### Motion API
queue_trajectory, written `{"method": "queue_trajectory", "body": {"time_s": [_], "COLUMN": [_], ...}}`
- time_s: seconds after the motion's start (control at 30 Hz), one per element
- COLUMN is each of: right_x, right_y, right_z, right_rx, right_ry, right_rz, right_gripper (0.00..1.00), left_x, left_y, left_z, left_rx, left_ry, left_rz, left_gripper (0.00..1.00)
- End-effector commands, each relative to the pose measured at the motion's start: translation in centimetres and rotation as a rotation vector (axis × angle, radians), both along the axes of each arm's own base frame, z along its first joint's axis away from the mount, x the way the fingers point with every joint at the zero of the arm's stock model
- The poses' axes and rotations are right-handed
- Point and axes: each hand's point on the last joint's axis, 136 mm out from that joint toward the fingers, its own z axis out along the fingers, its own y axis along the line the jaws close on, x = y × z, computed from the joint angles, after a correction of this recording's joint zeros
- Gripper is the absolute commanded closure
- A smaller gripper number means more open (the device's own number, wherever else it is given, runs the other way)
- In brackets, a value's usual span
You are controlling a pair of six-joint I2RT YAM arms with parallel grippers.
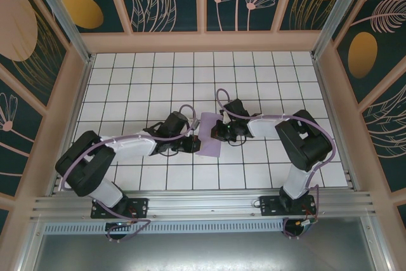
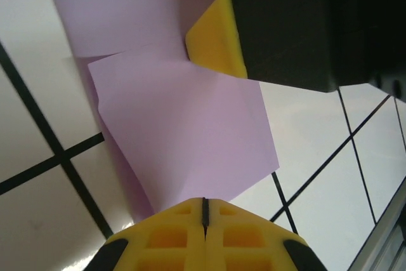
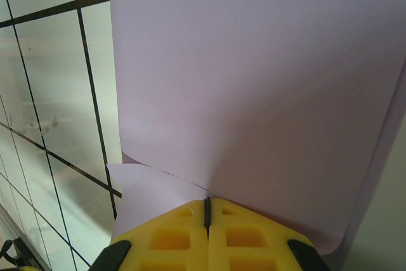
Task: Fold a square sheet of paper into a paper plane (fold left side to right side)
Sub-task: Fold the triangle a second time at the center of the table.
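Pinching the purple sheet of paper [image 2: 184, 138], both grippers r shut tight on it. Left gripper [image 2: 203, 206] holds one edge, w/ a folded flap right in front of its tips. Right gripper [image 3: 207, 204] holds another edge, paper spreading out ahead. Both sit close together over the white tile table [image 1: 127, 87].

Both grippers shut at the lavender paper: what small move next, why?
Probably slide the shut left gripper forward over the folded flap of the lavender-purple square sheet of paper, pressing it flat: the flap's left edge casts a shadow, looking raised, while the right gripper seems to pin its far corner.
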Motion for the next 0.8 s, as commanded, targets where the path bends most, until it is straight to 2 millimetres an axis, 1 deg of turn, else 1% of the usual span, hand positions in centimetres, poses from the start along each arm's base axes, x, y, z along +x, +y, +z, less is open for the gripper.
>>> {"method": "queue_trajectory", "body": {"time_s": [0.0, 0.13, 0.23, 0.3, 0.4, 0.47, 0.53, 0.6, 0.67, 0.77], "right_x": [-1.9, -1.7, -1.4, -0.8, -0.2, -0.5, -1.3, -2.3, -3.1, -3.8], "right_y": [-1.7, -1.7, -1.4, -1.0, -0.7, -0.6, -0.3, 0.2, 0.9, 1.9], "right_z": [-2.8, -2.6, -1.8, -0.7, 1.7, 3.3, 4.2, 4.2, 3.8, 3.1], "right_rx": [-0.105, -0.104, -0.088, -0.065, -0.029, -0.008, 0.010, 0.017, 0.014, 0.021], "right_ry": [0.090, 0.080, 0.052, 0.012, -0.062, -0.095, -0.113, -0.102, -0.087, -0.064], "right_rz": [0.004, 0.004, 0.010, 0.015, 0.016, 0.022, 0.040, 0.069, 0.094, 0.113], "right_gripper": [1.00, 1.00, 1.00, 1.00, 1.00, 1.00, 1.00, 1.00, 1.00, 1.00], "left_x": [0.5, 0.9, 0.7, 0.4, 0.0, -0.2, -0.4, -0.5, -0.4, -0.4], "left_y": [-0.7, 0.2, 0.8, 1.1, 1.5, 1.9, 2.1, 2.4, 2.6, 2.6], "left_z": [-0.7, -2.4, -3.6, -4.2, -4.6, -5.1, -5.3, -5.5, -5.5, -5.5], "left_rx": [0.001, 0.069, 0.106, 0.118, 0.122, 0.140, 0.146, 0.158, 0.170, 0.175], "left_ry": [-0.006, 0.004, 0.023, 0.035, 0.045, 0.053, 0.058, 0.059, 0.056, 0.054], "left_rz": [-0.025, 0.009, 0.021, 0.024, 0.031, 0.037, 0.040, 0.039, 0.042, 0.041], "left_gripper": [1.00, 1.00, 1.00, 1.00, 1.00, 1.00, 1.00, 1.00, 1.00, 1.00]}}
